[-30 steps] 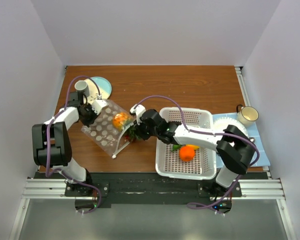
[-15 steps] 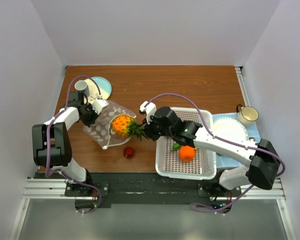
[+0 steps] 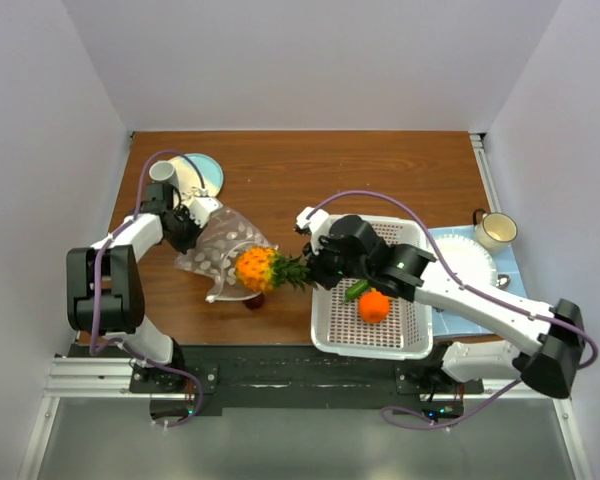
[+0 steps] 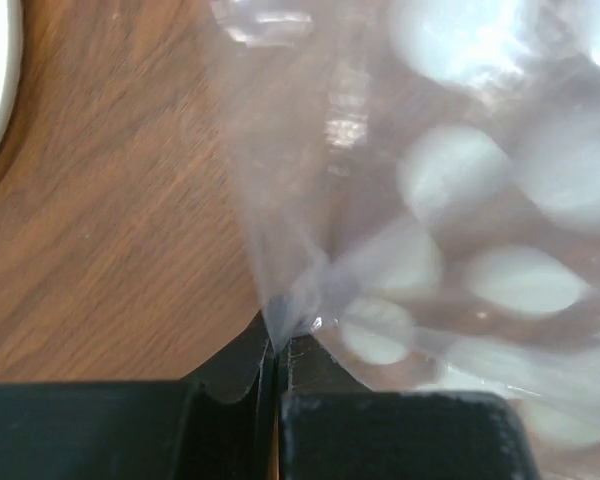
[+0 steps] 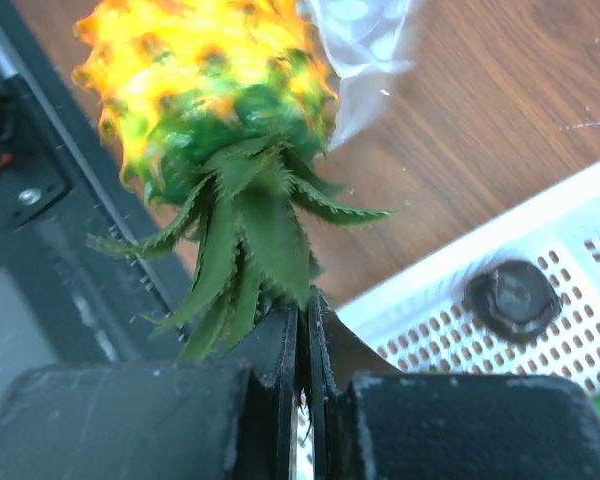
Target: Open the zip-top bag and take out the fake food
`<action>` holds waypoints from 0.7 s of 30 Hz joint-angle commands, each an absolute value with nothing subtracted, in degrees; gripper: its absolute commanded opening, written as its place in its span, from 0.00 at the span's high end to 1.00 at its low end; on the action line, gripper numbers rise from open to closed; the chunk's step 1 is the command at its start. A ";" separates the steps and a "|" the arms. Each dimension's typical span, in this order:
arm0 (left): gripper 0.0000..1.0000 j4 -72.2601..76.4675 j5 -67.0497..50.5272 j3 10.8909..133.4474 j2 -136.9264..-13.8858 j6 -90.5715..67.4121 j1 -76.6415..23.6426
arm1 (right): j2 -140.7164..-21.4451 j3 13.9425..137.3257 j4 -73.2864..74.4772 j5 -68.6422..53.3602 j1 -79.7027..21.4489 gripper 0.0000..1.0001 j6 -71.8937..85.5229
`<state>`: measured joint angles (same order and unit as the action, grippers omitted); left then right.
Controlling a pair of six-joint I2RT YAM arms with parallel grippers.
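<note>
Zip-top bag (image 3: pixel 216 248): on the wooden table (image 3: pixel 380 175), left of centre in the top view; mouth turned toward the lower right.
Step in hand: removal of the fake food; pineapple (image 3: pixel 256 268) drawn out through the open mouth. Judged well advanced, since an orange (image 3: pixel 373 307) and a green piece (image 3: pixel 356 290) already lie in the white basket (image 3: pixel 320 320).
Next move: carry the pineapple right and over the basket rim, then release. Calls for a firm hold on the thin leaves and for the bag corner to remain pinned.
Bag appearance: clear, crinkled film with rows of white dots; bunched and peaked toward the pinched corner; looks nearly empty, though contents cannot be confirmed through the folds.
Left gripper (image 3: pixel 187 226): fingers together, clamped on the upper-left corner of the bag; film pinched to a point in the left wrist view.
Pineapple: orange-yellow body with green base and leaf crown, just beside the bag mouth; raised off the table.
Right gripper (image 3: pixel 315 272): fingers closed on the pineapple's leaf crown, near the basket's left wall.
Dark red piece (image 3: pixel 252 300): on the table directly below the pineapple in the frame, outside the bag.
Surroundings: round plate (image 3: pixel 205 175) and cup (image 3: pixel 162 172) at upper left; mug (image 3: pixel 495 230) at right.
</note>
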<state>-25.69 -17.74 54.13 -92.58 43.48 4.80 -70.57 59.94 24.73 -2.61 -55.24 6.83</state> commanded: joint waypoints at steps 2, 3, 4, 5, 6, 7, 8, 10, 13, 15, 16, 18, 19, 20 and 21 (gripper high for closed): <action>1.00 -22.24 -14.33 56.07 -93.16 41.84 3.00 | -64.43 61.87 33.04 -4.66 -54.84 1.00 8.79; 1.00 -22.15 -14.07 55.99 -93.34 41.57 2.55 | -63.55 61.79 33.57 -3.70 -54.84 1.00 8.79; 1.00 -21.97 -13.98 55.90 -93.34 41.31 2.03 | -63.11 61.87 34.79 -1.86 -54.84 1.00 8.88; 1.00 -21.80 -13.63 55.81 -93.43 41.13 1.15 | -62.50 61.87 35.33 -0.11 -54.76 1.00 9.83; 1.00 -21.71 -13.10 55.29 -93.51 41.05 0.79 | -61.53 61.79 35.51 1.74 -54.67 1.00 10.10; 1.00 -21.27 -12.92 54.94 -93.52 41.13 0.53 | -59.61 61.44 35.33 7.85 -54.75 1.00 10.80; 1.00 -21.18 -12.66 54.58 -93.52 41.13 0.53 | -58.28 61.00 35.16 10.35 -54.67 1.00 11.77; 1.00 -20.92 -12.13 53.79 -93.60 41.31 0.53 | -56.43 60.30 35.41 19.01 -54.67 1.00 12.56; 1.00 -20.83 -11.08 53.26 -93.34 41.83 0.53 | -56.86 60.38 37.96 25.73 -54.49 1.00 14.06; 1.00 -20.83 -10.20 53.00 -92.99 42.19 0.44 | -57.04 60.47 39.19 34.17 -54.49 1.00 16.34; 1.00 -20.83 -9.93 53.09 -92.81 42.27 0.53 | -57.04 60.38 39.37 36.54 -54.41 1.00 16.87; 1.00 -21.00 -9.67 52.91 -92.29 42.45 0.44 | -58.18 60.38 40.68 40.59 -54.49 0.96 18.10; 1.00 -21.09 -9.58 52.91 -92.02 42.63 0.53 | -58.88 60.55 41.04 40.78 -54.41 0.90 18.28; 1.00 -21.35 -9.84 53.17 -91.93 42.63 0.44 | -60.97 60.64 41.31 39.82 -54.40 0.83 18.02; 1.00 -22.40 -10.89 53.43 -91.85 42.63 0.61 | -62.04 60.91 42.35 39.29 -54.49 0.71 18.10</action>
<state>-22.72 -10.41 53.49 -93.23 42.54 0.51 -58.61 59.81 40.05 32.12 -54.46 15.86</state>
